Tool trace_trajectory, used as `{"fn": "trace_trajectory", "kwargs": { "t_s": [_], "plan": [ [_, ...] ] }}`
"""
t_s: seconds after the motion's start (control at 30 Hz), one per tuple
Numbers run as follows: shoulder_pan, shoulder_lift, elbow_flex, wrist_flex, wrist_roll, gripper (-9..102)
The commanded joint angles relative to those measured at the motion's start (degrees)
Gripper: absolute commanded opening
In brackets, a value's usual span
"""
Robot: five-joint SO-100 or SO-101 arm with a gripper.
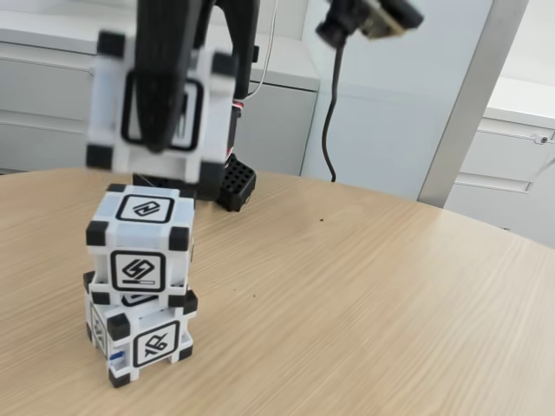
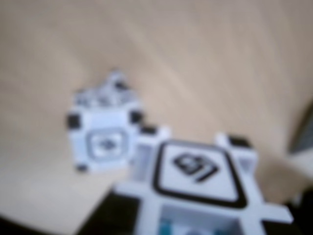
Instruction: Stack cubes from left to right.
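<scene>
Two cubes stand stacked at the left of the wooden table in the fixed view: an upper cube (image 1: 139,243) sits slightly askew on a lower cube (image 1: 147,338). A third cube (image 1: 217,121), blurred, hangs in the air just above the stack, a little to the right of it. My gripper (image 1: 160,130) is shut on it, with one black finger running down its front face. In the wrist view the held cube (image 2: 195,171) fills the lower right, and the stack's top face (image 2: 102,142) shows to the left of it.
The arm's black base (image 1: 236,184) stands behind the stack. A black cable (image 1: 329,130) hangs down from a camera (image 1: 373,17) at the top. The bare tabletop (image 1: 364,303) stretches to the right up to its curved far edge, with grey cabinets beyond.
</scene>
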Motion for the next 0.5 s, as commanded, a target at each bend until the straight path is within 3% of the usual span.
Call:
{"fn": "trace_trajectory", "kwargs": {
  "t_s": [0.0, 0.2, 0.47],
  "plan": [
    [0.4, 0.8, -1.6, 0.4, -1.7, 16],
    [0.9, -0.1, -1.4, 0.7, -1.7, 15],
    [9.5, 0.1, -1.4, 0.6, -2.1, 15]
  ]
}}
